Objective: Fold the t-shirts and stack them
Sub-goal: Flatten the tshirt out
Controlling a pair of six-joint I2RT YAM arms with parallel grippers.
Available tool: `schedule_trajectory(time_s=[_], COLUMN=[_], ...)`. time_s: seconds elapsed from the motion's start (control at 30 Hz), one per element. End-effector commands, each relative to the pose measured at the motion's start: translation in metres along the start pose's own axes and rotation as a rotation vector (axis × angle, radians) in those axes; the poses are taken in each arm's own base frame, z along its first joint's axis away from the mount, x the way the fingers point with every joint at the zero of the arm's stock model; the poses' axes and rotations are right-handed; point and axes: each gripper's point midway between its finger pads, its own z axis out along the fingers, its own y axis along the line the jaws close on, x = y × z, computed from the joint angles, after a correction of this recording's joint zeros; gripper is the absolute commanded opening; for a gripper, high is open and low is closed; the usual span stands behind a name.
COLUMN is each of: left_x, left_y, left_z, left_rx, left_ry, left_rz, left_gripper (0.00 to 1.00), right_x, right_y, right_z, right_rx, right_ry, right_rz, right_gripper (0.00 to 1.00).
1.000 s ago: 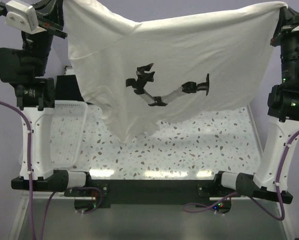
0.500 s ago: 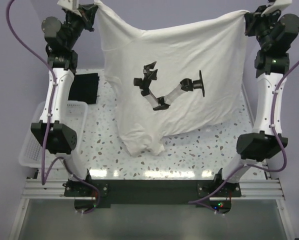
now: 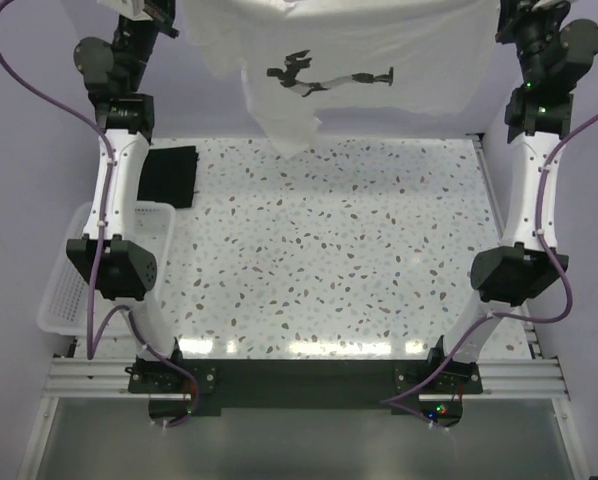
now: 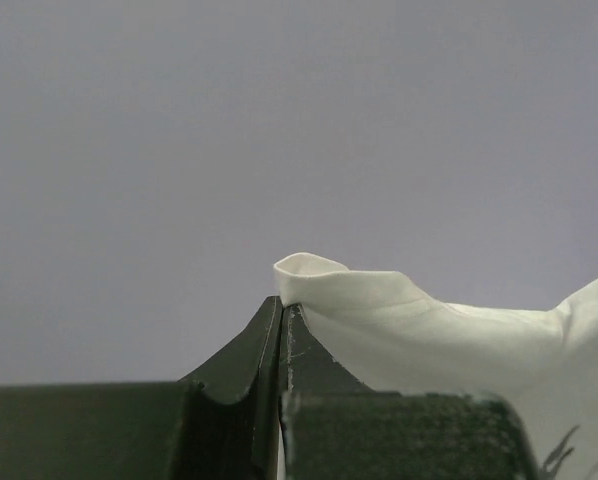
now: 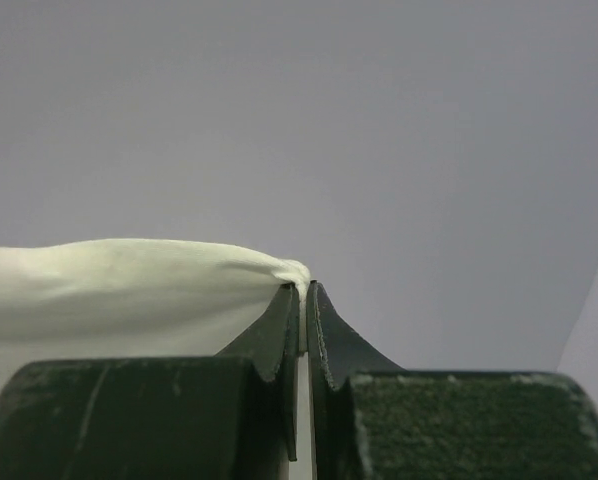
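Far left on the table [image 3: 329,260], the black t-shirt [image 3: 169,177] lies apparently folded. Beyond, the cream t-shirt [image 3: 379,50] hangs spread, left gripper [image 4: 282,310] and right gripper [image 5: 304,295] each pinching a top corner; folding and stacking it are not yet done.

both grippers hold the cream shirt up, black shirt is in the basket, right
No: the top view shows the black shirt on the table beyond the basket, not in it. The left gripper and right gripper do hold the cream shirt up.
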Motion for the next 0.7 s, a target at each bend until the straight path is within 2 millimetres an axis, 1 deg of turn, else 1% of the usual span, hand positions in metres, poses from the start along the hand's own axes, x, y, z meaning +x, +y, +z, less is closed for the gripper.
schedule_trajectory(time_s=[0.0, 0.03, 0.1, 0.13, 0.17, 0.2, 0.23, 0.3, 0.33, 0.37, 0.4, 0.43, 0.47, 0.5, 0.53, 0.57, 0.6, 0.63, 0.67], left_x=[-0.002, 0.038, 0.071, 0.109, 0.125, 0.159, 0.173, 0.207, 0.223, 0.232, 0.246, 0.256, 0.268, 0.273, 0.274, 0.283, 0.284, 0.278, 0.274], left_y=[-0.009, -0.016, -0.023, -0.027, -0.032, -0.037, -0.038, -0.041, -0.043, -0.043, -0.044, -0.043, -0.044, -0.044, -0.041, -0.040, -0.039, -0.036, -0.034], left_z=[-0.015, -0.027, -0.042, -0.060, -0.069, -0.088, -0.097, -0.116, -0.126, -0.131, -0.138, -0.142, -0.147, -0.149, -0.147, -0.149, -0.147, -0.140, -0.135], left_rx=[0.057, 0.077, 0.096, 0.100, 0.106, 0.116, 0.110, 0.101, 0.102, 0.094, 0.086, 0.084, 0.079, 0.069, 0.064, 0.060, 0.057, 0.053, 0.049], left_ry=[-0.014, 0.062, 0.130, 0.204, 0.240, 0.306, 0.337, 0.423, 0.463, 0.486, 0.517, 0.557, 0.586, 0.598, 0.605, 0.622, 0.625, 0.608, 0.596], left_rz=[0.076, 0.049, 0.045, 0.023, 0.009, 0.022, 0.015, -0.014, -0.023, -0.028, -0.053, -0.068, -0.082, -0.098, -0.101, -0.106, -0.111, -0.106, -0.102], left_gripper=[0.00, 0.00, 0.00, 0.00, 0.00, 0.00, 0.00, 0.00, 0.00, 0.00, 0.00, 0.00, 0.00, 0.00, 0.00, 0.00, 0.00, 0.00, 0.00], right_x=[0.020, 0.063, 0.105, 0.149, 0.168, 0.184, 0.214, 0.243, 0.254, 0.262, 0.267, 0.278, 0.283, 0.288, 0.289, 0.291, 0.290, 0.283, 0.281], right_y=[0.014, 0.020, 0.029, 0.034, 0.035, 0.035, 0.038, 0.034, 0.034, 0.031, 0.030, 0.028, 0.028, 0.027, 0.026, 0.024, 0.024, 0.021, 0.020], right_z=[-0.002, -0.003, -0.010, -0.020, -0.025, -0.029, -0.039, -0.046, -0.049, -0.050, -0.051, -0.051, -0.052, -0.052, -0.049, -0.047, -0.045, -0.040, -0.037], right_rx=[-0.078, -0.102, -0.159, -0.183, -0.191, -0.196, -0.208, -0.199, -0.202, -0.193, -0.190, -0.185, -0.189, -0.184, -0.182, -0.172, -0.168, -0.159, -0.153], right_ry=[-0.023, 0.045, 0.113, 0.189, 0.216, 0.231, 0.286, 0.337, 0.361, 0.373, 0.382, 0.404, 0.413, 0.426, 0.426, 0.429, 0.428, 0.414, 0.409], right_rz=[-0.010, -0.006, -0.035, -0.038, -0.051, -0.056, -0.049, -0.060, -0.064, -0.077, -0.079, -0.077, -0.076, -0.070, -0.069, -0.063, -0.061, -0.062, -0.062], right_gripper=[0.00, 0.00, 0.00, 0.00, 0.00, 0.00, 0.00, 0.00, 0.00, 0.00, 0.00, 0.00, 0.00, 0.00, 0.00, 0.00, 0.00, 0.00, 0.00])
